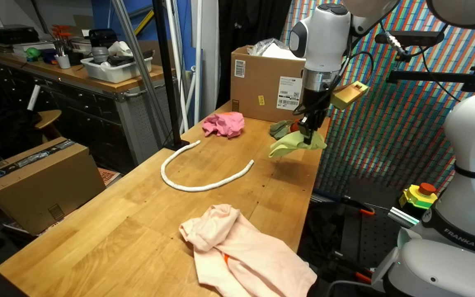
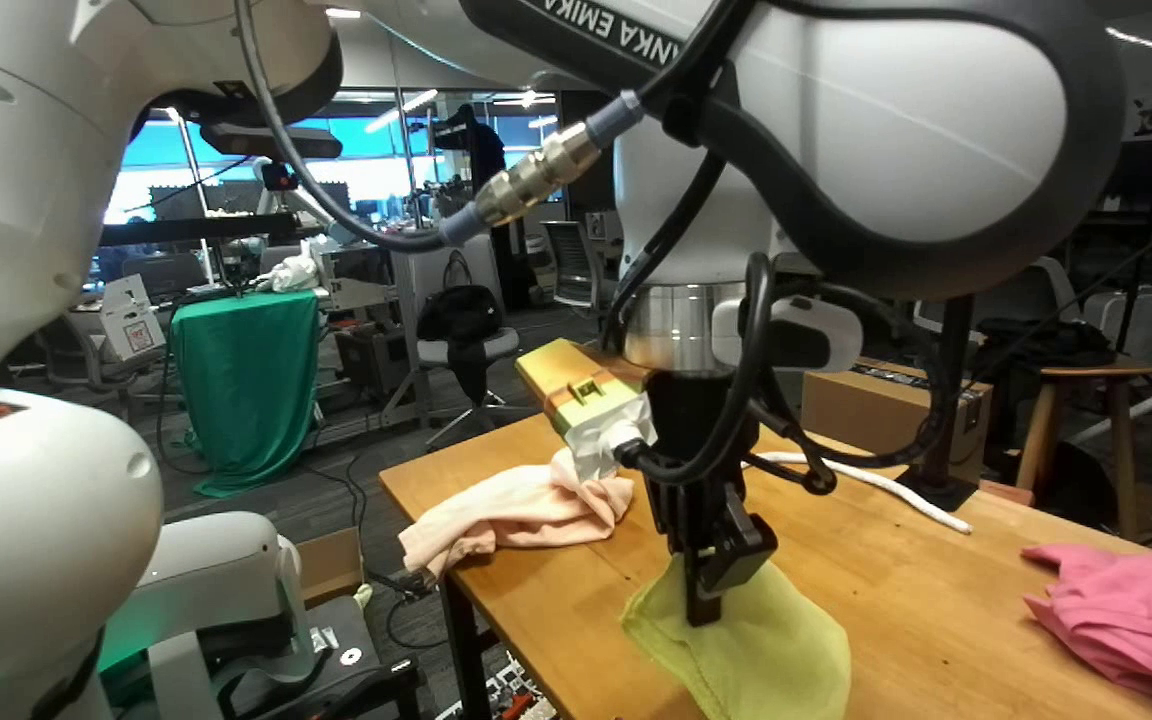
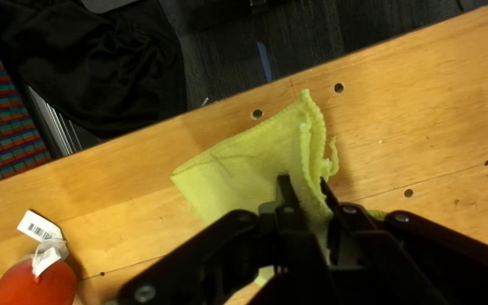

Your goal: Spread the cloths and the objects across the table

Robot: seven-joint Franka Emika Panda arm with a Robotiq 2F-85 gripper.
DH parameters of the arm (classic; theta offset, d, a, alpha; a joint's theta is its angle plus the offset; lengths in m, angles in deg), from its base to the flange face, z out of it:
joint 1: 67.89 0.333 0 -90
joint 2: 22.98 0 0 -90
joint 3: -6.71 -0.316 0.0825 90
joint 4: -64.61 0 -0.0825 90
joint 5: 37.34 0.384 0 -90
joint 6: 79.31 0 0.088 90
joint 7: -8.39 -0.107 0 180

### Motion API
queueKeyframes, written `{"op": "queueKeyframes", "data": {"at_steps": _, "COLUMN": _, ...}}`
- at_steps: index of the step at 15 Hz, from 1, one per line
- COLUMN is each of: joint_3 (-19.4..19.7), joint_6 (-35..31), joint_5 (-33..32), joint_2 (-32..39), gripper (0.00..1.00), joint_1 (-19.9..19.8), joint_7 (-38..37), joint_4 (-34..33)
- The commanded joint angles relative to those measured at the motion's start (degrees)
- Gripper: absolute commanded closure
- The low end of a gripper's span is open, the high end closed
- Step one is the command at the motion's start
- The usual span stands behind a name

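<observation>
Yellow-green cloth [image 3: 244, 173] in the hand [image 3: 304, 182] over the table [image 3: 434, 114]

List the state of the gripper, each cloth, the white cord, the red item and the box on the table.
Gripper: closed, pinching the yellow-green cloth.
Yellow-green cloth: folded, held above the table.
Pink cloth: crumpled.
Peach cloth: rumpled, partly over the table's edge.
White cord: U-shaped, ends apart.
Red item: on the table, tag attached.
Cardboard box: open, clear plastic sticking out.
</observation>
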Motion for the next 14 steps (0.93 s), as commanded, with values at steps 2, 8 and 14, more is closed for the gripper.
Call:
{"op": "queueKeyframes", "data": {"at_steps": 2, "joint_3": 1.9, "joint_6": -2.0, "joint_5": -0.3, "joint_2": 0.0, "gripper": 0.92, "joint_1": 0.9, "joint_7": 2.8, "joint_4": 1.8}}
{"op": "queueKeyframes", "data": {"at_steps": 8, "joint_3": 0.3, "joint_6": -2.9, "joint_5": -0.3, "joint_2": 0.2, "gripper": 0.92, "joint_1": -0.1, "joint_7": 4.6, "joint_4": 2.9}}
{"op": "queueKeyframes", "data": {"at_steps": 14, "joint_3": -2.5, "joint_6": -2.1, "joint_5": -0.3, "joint_2": 0.4, "gripper": 0.92, "joint_1": -0.6, "joint_7": 4.3, "joint_4": 2.9}}
